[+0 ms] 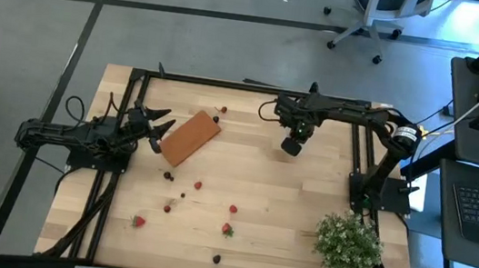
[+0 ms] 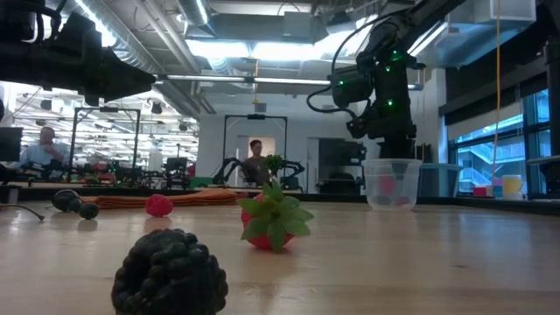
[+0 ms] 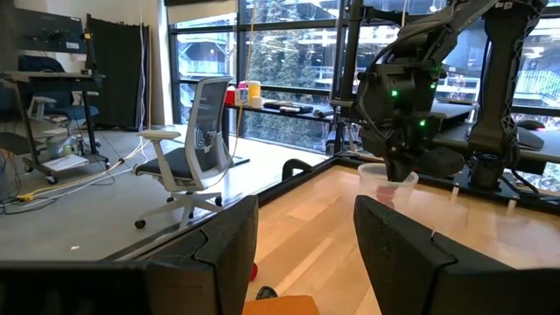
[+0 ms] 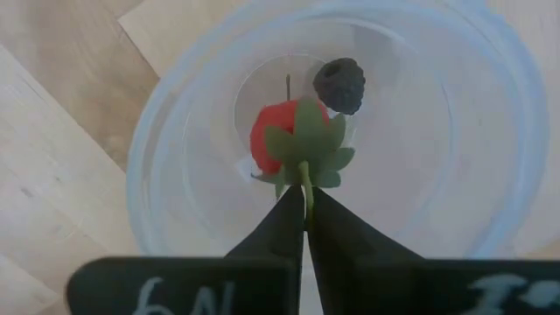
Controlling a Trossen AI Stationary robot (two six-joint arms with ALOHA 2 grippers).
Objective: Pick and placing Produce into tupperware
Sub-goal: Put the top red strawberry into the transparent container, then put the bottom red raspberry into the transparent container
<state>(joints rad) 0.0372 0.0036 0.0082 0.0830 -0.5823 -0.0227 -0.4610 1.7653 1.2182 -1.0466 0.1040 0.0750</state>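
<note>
The tupperware, a small translucent cup (image 4: pixel 157 149), stands on the table right of centre (image 2: pixel 394 184) and holds one dark berry (image 4: pixel 339 84). My right gripper (image 4: pixel 305 214) is straight above it, shut on a red strawberry (image 4: pixel 280 131). In the high view this gripper (image 1: pixel 293 145) hides the cup. Several more strawberries (image 1: pixel 227 229) and dark berries (image 1: pixel 167 176) lie loose on the near half of the table. My left gripper (image 1: pixel 156 128) hovers open beside the orange-brown block (image 1: pixel 190 137) and touches nothing. My right gripper pinches the strawberry's green stalk (image 4: pixel 306 188) between its two fingertips, coming from above and pointing down. The berry hangs below the fingers inside the cup's rim, next to the dark berry. Whether it touches the cup's floor, I cannot tell.
A bushy green plant (image 1: pixel 350 244) stands at the near right corner. The orange-brown block lies slanted at the table's left centre. A dark berry (image 2: pixel 169 276) and a strawberry (image 2: pixel 273 223) lie close to the low camera. Black frame rails (image 1: pixel 254 87) border the table.
</note>
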